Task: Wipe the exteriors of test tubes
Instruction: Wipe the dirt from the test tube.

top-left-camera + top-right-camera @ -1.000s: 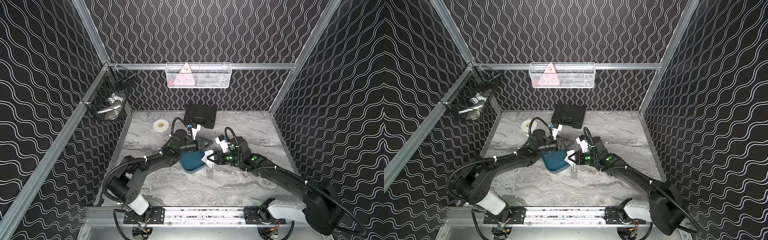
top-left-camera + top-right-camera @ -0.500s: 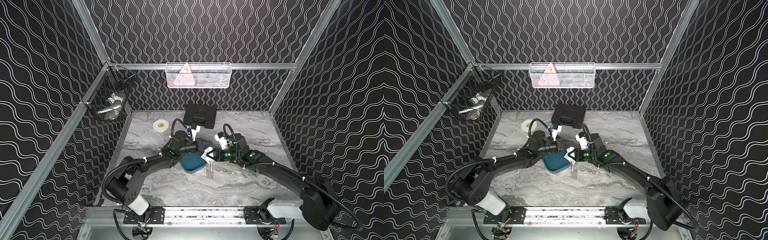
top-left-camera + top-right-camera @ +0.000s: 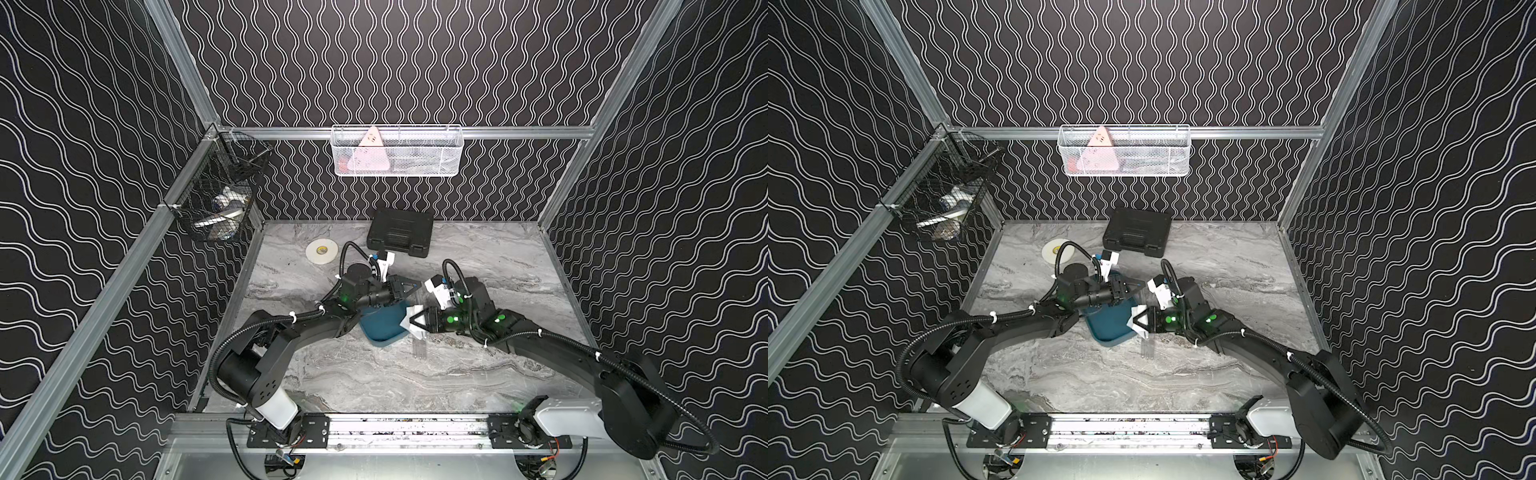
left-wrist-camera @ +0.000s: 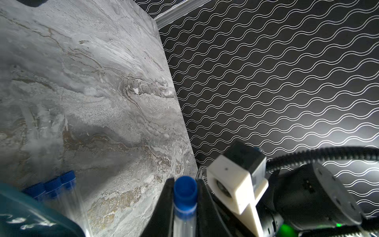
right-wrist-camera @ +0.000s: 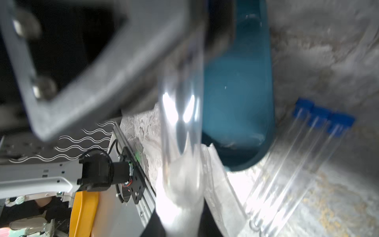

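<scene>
1. I am clamping my left gripper (image 3: 406, 288) narrowly on one test tube (image 4: 185, 190), just under its blue cap, near the teal tray (image 3: 380, 332).
2. I am pinching the white tissue (image 3: 411, 311) in my right gripper (image 3: 409, 325), against that tube's lower end.
3. Three other tubes (image 5: 297, 160) are lying on the bench (image 3: 457, 374) beside the tray, which looks empty. I am judging the held tube to be the last one left to wipe.

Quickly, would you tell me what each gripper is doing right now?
Left gripper: shut on a test tube.
Right gripper: shut on the white tissue.
</scene>
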